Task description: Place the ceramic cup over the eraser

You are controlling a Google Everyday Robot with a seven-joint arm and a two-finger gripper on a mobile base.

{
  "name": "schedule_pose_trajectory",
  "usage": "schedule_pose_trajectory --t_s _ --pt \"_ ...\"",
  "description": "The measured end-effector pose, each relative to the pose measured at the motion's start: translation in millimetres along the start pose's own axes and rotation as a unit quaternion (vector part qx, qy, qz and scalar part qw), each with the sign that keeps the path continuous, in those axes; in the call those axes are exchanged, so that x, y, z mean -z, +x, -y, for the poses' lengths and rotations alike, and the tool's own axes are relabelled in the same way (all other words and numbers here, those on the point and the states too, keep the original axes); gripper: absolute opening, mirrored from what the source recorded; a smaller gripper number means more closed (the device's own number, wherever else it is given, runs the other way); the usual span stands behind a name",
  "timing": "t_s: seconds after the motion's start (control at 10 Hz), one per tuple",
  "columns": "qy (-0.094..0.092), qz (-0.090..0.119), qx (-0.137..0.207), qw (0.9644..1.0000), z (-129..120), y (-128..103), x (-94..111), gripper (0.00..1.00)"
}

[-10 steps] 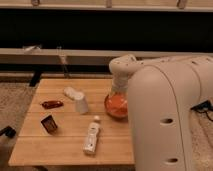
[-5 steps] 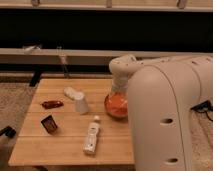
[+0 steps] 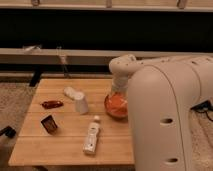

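gripper at orange bowl, its state I cannot tell | ceramic cup stands on wooden table | eraser apart, front-left of it

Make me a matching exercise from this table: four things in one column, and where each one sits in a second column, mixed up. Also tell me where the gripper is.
Things:
1. ceramic cup
2. eraser
3. white bottle
4. orange bowl

Places:
A. lying flat toward the front edge of the table
B. right side, directly below the gripper
C. middle, just right of the red oblong thing
D. left front part, apart from the others

Pairs: 1-C, 2-D, 3-A, 4-B.

The gripper hangs low over the orange bowl, away from the cup and the eraser.
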Motion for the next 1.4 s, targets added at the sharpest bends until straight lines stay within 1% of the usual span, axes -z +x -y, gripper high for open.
schedule_pose_trajectory --t_s 0.1,0.2,0.3,0.4,0.5,0.7,0.8,0.9,1.0,1.1,1.3,1.4 --pt "-0.004 -0.001 0.011 0.9999 -5 -1 5 0.62" --pt "-0.011 -0.002 0.026 0.9996 -17 -2 14 0.62" --pt "-0.021 -0.001 0.046 0.9987 -35 -2 25 0.62" --pt "-0.032 -0.001 0.073 0.9968 -59 3 40 0.62" --pt "-0.042 -0.001 0.100 0.9941 -82 12 53 0.62" --pt "-0.053 -0.003 0.151 0.9871 -116 39 70 0.62" --pt "-0.061 -0.006 0.188 0.9803 -147 58 74 0.62" --pt "-0.065 -0.009 0.210 0.9755 -166 69 73 0.62" --pt "-0.068 -0.013 0.236 0.9693 -186 81 71 0.62" --pt "-0.067 -0.016 0.256 0.9642 -198 89 67 0.62" --pt "-0.057 -0.023 0.289 0.9554 -218 100 51 0.62" --pt "-0.056 -0.025 0.296 0.9532 -227 103 46 0.62"
